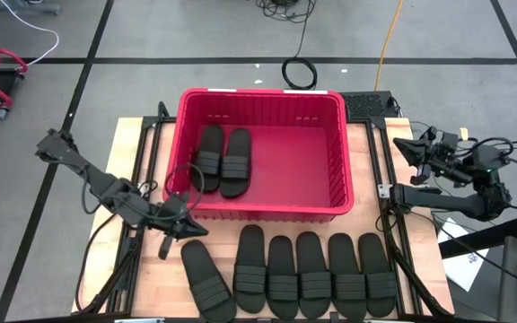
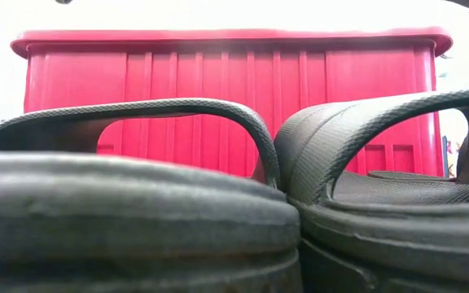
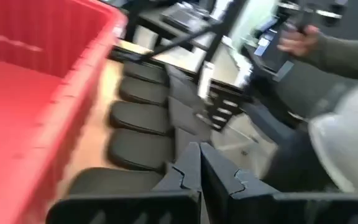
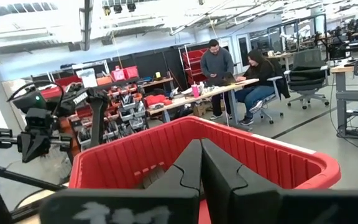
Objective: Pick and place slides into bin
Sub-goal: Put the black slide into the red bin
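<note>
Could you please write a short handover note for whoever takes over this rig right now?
Left gripper: shut, empty, over the table between the bin's front left corner and the row's leftmost slide.
Right gripper: shut, empty, parked off the table's right edge.
Large red slotted plastic bin: at the back of the table, with two black rubber slide sandals side by side in its left part.
Six matching slides: in a row in front of the bin, the leftmost one angled.
Done: two. Left: six.

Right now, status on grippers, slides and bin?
Left gripper shut, empty, near bin corner. Right gripper shut, parked. Two slides binned, six on table.
</note>
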Controlling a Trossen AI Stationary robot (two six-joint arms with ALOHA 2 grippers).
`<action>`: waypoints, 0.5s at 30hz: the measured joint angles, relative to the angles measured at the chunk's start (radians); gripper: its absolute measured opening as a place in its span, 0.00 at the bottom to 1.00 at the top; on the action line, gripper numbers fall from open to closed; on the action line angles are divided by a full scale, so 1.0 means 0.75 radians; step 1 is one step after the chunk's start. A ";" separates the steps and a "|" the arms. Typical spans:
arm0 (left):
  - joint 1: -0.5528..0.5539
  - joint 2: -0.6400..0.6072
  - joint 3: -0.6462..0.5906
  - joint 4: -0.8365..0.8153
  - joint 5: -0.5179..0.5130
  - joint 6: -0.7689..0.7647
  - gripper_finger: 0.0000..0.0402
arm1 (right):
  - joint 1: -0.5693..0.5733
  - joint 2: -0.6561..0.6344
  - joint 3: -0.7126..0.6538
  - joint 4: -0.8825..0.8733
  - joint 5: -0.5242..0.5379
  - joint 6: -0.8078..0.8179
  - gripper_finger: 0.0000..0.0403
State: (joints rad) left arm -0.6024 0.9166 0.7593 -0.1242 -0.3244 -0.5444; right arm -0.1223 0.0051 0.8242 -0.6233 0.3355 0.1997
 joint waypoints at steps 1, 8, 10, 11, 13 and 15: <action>-0.013 0.003 0.000 0.001 -0.063 0.000 0.00 | 0.000 0.000 0.000 -0.006 0.000 -0.001 0.00; -0.122 -0.047 0.002 0.140 -0.507 0.235 0.00 | 0.000 0.000 0.000 0.000 -0.050 -0.003 0.00; -0.130 -0.063 0.002 0.133 -0.525 0.240 0.00 | 0.000 0.000 0.000 0.013 -0.084 -0.016 0.00; -0.136 -0.069 0.002 0.124 -0.533 0.239 0.00 | 0.000 0.000 0.000 0.031 -0.117 -0.025 0.00; -0.143 -0.083 0.002 0.123 -0.559 0.241 0.00 | 0.000 0.031 0.001 0.116 -0.199 -0.076 0.00; -0.143 -0.089 0.002 0.123 -0.600 0.258 0.01 | -0.001 0.095 0.001 0.211 -0.252 -0.143 0.00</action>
State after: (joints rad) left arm -0.7094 0.8495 0.7609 -0.0317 -0.7742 -0.3512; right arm -0.1233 0.0767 0.8246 -0.4650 0.1464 0.0921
